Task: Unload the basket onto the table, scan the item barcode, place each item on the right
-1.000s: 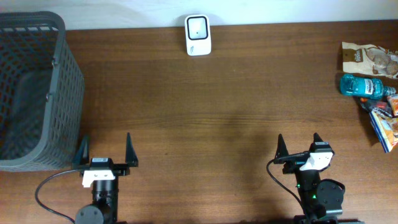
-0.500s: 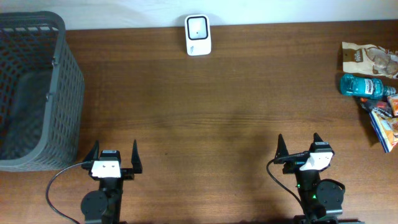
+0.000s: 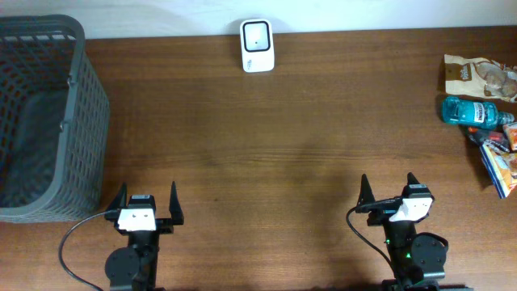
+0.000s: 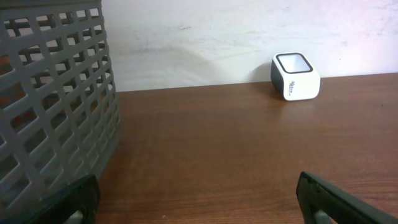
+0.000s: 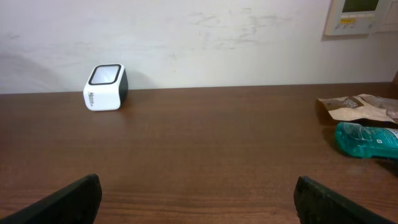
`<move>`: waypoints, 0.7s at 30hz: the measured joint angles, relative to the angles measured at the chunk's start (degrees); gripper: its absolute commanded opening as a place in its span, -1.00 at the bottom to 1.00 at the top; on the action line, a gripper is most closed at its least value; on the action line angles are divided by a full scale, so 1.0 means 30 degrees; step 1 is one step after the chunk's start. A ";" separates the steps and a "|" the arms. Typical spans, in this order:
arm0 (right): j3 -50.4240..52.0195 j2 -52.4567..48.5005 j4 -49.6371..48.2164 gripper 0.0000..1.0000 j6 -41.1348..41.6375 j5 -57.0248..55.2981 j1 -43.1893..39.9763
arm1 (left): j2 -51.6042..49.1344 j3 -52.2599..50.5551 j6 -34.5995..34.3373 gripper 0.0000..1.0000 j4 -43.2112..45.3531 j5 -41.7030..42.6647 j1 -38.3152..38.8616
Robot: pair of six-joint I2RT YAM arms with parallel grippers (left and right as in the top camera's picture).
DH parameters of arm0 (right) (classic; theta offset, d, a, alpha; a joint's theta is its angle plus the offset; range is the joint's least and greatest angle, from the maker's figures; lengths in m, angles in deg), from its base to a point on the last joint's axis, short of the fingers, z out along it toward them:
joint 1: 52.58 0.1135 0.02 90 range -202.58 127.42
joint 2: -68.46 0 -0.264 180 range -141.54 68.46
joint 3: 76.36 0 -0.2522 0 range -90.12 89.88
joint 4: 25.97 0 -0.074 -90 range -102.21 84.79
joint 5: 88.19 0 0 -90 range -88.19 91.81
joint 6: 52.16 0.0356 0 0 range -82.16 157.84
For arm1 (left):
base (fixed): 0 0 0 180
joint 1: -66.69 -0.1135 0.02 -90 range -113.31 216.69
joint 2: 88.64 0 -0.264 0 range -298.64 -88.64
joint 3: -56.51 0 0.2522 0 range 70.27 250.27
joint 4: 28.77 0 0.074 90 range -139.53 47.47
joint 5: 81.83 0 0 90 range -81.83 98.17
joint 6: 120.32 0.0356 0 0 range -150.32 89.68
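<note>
A white barcode scanner (image 3: 258, 46) stands at the table's far edge, near the middle; it also shows in the left wrist view (image 4: 296, 76) and the right wrist view (image 5: 104, 86). Several items lie at the far right, among them a brown snack bag (image 3: 479, 77), a teal bottle (image 3: 472, 111) on its side, and an orange and blue packet (image 3: 498, 162). My left gripper (image 3: 147, 196) is open at the near left, holding nothing. My right gripper (image 3: 387, 184) is open at the near right, also with nothing in it and well short of the items.
A tall grey mesh basket (image 3: 87, 121) stands at the left edge, close to the left gripper (image 4: 199, 202). A white wall runs behind the table. Bare brown wood lies between both grippers and the scanner.
The left gripper shifted slightly to the right and back a second ago, then held still. The right arm and all objects stayed where they were.
</note>
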 measured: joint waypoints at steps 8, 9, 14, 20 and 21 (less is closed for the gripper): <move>0.0000 0.0000 0.0000 0.97 -0.0015 0.0000 0.0000 | 0.0000 0.0000 0.0000 0.98 0.0000 0.0000 0.0000; 0.0000 0.0000 0.0000 0.97 -0.0015 0.0000 -0.0007 | 0.0000 0.0000 0.0000 0.98 0.0000 0.0000 -0.0007; 0.0000 0.0000 0.0000 0.97 -0.0015 0.0000 -0.0007 | 0.0000 0.0000 0.0000 0.98 0.0000 -0.0007 -0.0182; 0.0000 0.0000 0.0000 0.97 -0.0022 0.0000 0.0000 | 0.0000 0.0000 0.0000 0.98 -0.0007 -0.0066 -0.0313; 0.0000 0.0000 0.0000 0.97 -0.0015 0.0000 0.0000 | 0.0000 0.0000 0.0000 0.98 -0.0007 -0.0073 -0.0321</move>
